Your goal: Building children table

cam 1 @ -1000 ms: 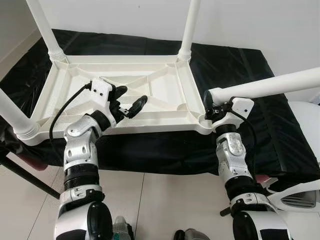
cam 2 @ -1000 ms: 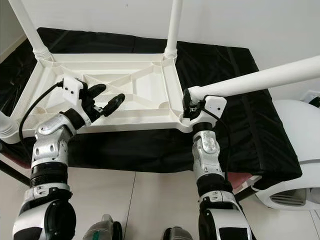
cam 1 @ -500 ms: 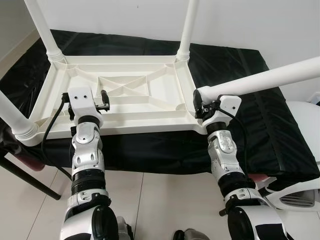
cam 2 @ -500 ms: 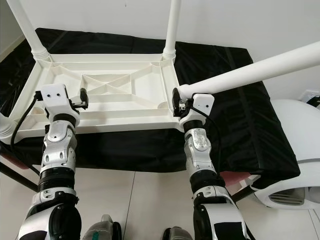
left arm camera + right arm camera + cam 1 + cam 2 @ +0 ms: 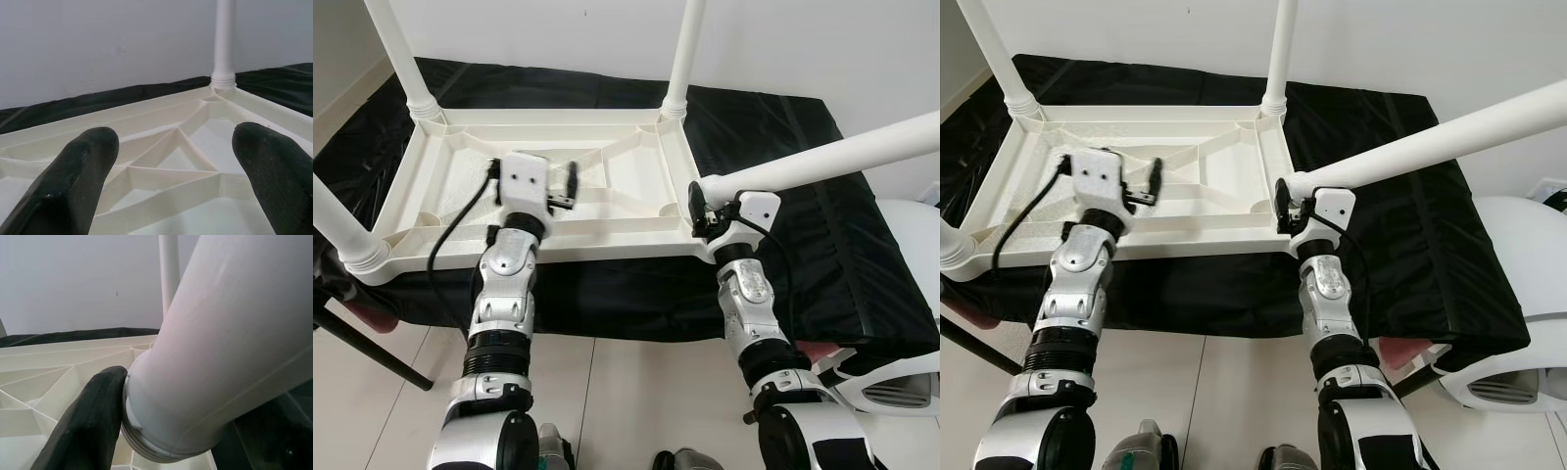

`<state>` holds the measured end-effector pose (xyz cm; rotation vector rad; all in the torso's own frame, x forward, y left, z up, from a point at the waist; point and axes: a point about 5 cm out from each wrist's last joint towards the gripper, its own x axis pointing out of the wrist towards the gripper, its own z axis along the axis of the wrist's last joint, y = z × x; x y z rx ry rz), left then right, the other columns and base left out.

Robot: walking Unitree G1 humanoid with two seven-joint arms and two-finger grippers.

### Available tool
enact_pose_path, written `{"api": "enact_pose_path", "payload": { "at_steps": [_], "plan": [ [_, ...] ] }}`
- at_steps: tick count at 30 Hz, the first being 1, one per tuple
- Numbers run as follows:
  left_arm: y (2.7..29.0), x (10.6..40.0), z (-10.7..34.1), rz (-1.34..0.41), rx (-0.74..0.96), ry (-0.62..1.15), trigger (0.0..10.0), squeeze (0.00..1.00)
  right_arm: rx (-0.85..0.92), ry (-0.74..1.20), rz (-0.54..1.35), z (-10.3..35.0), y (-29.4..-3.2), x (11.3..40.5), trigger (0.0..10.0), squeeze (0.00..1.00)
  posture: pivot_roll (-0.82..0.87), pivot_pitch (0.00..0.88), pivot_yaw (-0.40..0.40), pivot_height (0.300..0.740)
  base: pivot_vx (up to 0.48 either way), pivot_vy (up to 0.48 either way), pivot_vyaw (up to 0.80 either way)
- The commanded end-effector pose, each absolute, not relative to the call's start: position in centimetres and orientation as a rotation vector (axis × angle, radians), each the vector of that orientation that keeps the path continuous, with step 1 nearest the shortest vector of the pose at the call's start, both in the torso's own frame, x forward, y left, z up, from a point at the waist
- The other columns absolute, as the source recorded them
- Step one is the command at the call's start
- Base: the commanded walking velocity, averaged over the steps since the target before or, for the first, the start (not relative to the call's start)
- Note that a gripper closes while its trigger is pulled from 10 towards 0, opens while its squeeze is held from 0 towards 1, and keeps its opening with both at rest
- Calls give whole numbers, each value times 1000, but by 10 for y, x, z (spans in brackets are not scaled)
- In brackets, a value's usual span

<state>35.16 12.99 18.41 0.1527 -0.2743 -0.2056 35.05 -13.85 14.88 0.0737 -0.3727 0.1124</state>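
Moved since earlier: left end effector (image 5: 570, 182) has shifted further in over the upturned table (image 5: 636, 171), its fingers now pointing toward the far side; right end effector (image 5: 697, 204) has barely shifted, with the loose leg (image 5: 822, 164) in its grip throughout.
Table: white plastic, lying top-down on a black-covered surface (image 5: 764, 127); ribbed underside faces up.
Fitted legs: two far legs stand upright, the far-left leg (image 5: 399, 54) and the far-right leg (image 5: 685, 49), beyond both end effectors; a third leg (image 5: 337, 230) rises at the near-left corner, to the left of the left end effector.
Left end effector: fingers (image 5: 85, 166) spread apart, empty, hovering just above the diagonal ribs (image 5: 195, 147) of the underside; whether they touch the plastic, cannot tell.
Right end effector: clamped on the threaded end of the loose leg, one black finger (image 5: 93, 421) pressed against its collar.
Loose leg: tilted, running up and away to the right of the right end effector; its threaded end sits at the near-right corner of the table (image 5: 700, 240), not upright.
Floor: pale tiles (image 5: 617, 392) below the surface edge, under both arms.
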Motion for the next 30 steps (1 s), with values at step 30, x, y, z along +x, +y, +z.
{"api": "enact_pose_path", "payload": {
  "at_steps": [30],
  "plan": [
    [158,324,167,47,-8,-256,10000,0,-2,-488,137,150,-143,313,10000,0,21,0,-22,740,0,0,0]
  ]
}}
